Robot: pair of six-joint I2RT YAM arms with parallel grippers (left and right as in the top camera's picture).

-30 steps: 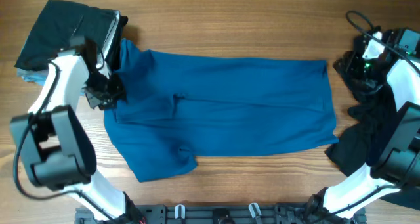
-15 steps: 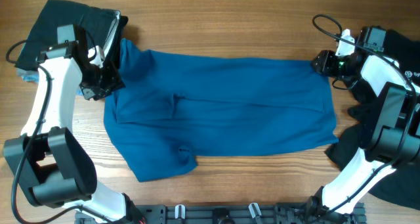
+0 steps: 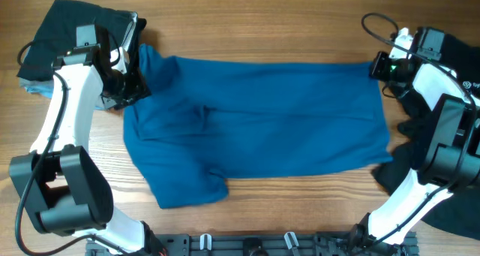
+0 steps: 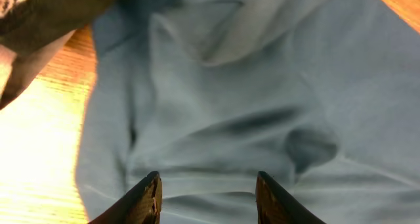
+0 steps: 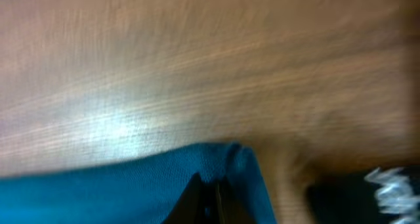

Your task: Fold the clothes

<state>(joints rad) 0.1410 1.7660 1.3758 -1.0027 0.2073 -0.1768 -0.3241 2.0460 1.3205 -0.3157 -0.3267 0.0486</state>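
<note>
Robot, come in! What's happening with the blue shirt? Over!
Left gripper open over collar end. Right gripper shut on blue knit polo shirt corner. Shirt folded lengthwise. Black cloth pile beside it.

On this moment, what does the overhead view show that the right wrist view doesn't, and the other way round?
Only the overhead view shows the whole polo shirt folded lengthwise, the left gripper over one end of it, and dark clothing at a far corner. Only the right wrist view shows the right gripper close up, jaws nearly together at the shirt's corner; blur hides whether they pinch it. Both show that blue corner lying on the wooden table.
</note>
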